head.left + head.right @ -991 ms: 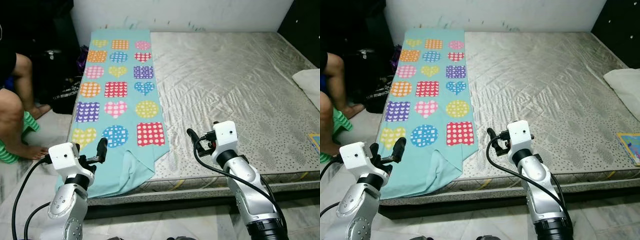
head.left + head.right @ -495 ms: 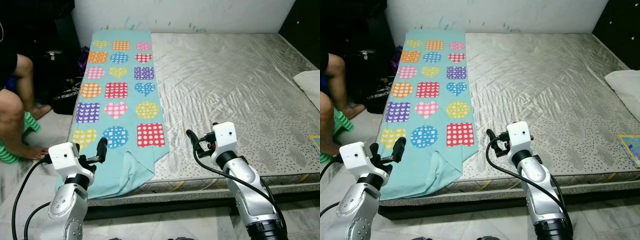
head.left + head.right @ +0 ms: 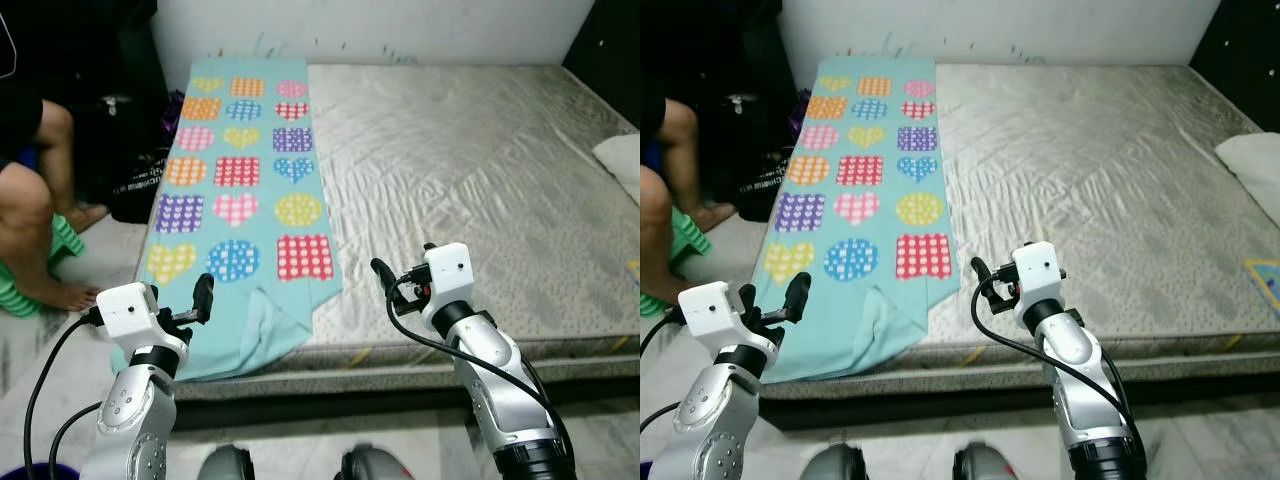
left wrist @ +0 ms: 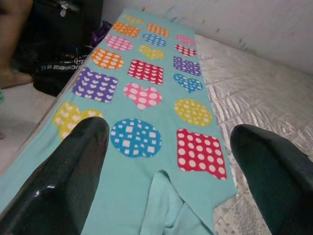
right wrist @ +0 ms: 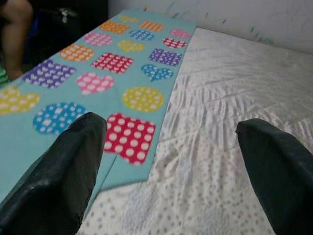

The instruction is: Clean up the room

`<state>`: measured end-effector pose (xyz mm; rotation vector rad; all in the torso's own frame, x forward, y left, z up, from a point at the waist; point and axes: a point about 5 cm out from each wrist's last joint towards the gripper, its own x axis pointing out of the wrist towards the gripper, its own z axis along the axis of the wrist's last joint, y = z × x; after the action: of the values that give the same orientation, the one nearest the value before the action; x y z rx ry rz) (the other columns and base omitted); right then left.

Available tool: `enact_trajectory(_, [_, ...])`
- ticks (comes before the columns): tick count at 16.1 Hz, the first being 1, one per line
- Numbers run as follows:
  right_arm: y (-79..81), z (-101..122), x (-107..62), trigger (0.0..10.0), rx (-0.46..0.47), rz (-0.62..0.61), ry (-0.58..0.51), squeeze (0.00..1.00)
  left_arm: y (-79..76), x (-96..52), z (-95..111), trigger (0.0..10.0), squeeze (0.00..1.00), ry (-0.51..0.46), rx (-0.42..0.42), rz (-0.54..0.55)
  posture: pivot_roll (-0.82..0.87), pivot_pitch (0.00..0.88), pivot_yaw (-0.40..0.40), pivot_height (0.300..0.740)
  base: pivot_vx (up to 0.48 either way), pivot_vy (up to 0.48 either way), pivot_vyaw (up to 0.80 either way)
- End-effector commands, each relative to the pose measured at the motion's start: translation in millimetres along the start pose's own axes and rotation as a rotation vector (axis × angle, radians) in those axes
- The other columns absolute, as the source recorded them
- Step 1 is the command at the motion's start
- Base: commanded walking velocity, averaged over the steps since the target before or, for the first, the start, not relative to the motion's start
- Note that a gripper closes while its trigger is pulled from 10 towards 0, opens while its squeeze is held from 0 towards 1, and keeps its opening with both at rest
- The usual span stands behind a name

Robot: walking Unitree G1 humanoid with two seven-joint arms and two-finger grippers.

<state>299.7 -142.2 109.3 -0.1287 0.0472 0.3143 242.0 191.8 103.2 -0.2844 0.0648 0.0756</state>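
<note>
A teal blanket (image 3: 240, 180) with coloured hearts, dots and squares lies along the left side of a bare grey mattress (image 3: 480, 180). Its near end is folded over and hangs off the mattress edge. My left gripper (image 3: 203, 296) hovers open, well above the blanket's near end, with nothing between its fingers. My right gripper (image 3: 383, 276) is open over the mattress's front edge, just right of the blanket. The left wrist view looks along the blanket (image 4: 146, 98) between the open left gripper's (image 4: 168, 132) fingers. In the right wrist view the right gripper (image 5: 171, 125) is open above the blanket's right border (image 5: 132, 98).
A person's leg (image 3: 30, 220) is at the left, beside a green stool (image 3: 62, 240) and black bags (image 3: 140, 185) on the floor. A white pillow (image 3: 622, 160) lies at the mattress's right edge, and a colourful flat item (image 3: 1265, 275) near its front right. My knees show by the bed.
The whole picture has shifted: the bed sits slightly higher and farther, and my knees have come into view at the bottom. Both arms hold the same pose, grippers still open.
</note>
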Motion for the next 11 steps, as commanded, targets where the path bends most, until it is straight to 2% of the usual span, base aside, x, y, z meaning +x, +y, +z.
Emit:
enact_trajectory(1, [-0.3,-0.1,-1.2,10.0,-0.021,0.007,-0.002,0.00,0.2,-1.7,4.3,10.0,0.00,-0.027,-0.008,-0.012,-0.11,0.101,-0.028,0.637,0.000,0.000,0.00])
enact_trajectory(2, [-1.3,-0.8,-0.9,10.0,-0.024,0.005,0.000,0.00,-0.4,-2.0,5.4,10.0,0.00,-0.034,-0.011,-0.017,-0.11,0.101,-0.028,0.637,0.000,0.000,0.00])
enact_trajectory(5, [-3.5,-0.3,0.5,10.0,-0.032,0.004,-0.001,0.00,-1.0,-2.9,6.5,10.0,0.00,-0.043,-0.018,-0.029,-0.11,0.102,-0.029,0.637,0.351,0.000,0.00])
enact_trajectory(11, [-3.3,-0.5,0.5,10.0,-0.044,0.008,-0.007,0.00,-1.8,-3.1,6.8,10.0,0.00,-0.046,-0.014,-0.041,-0.11,0.096,-0.028,0.637,0.480,0.000,0.00])
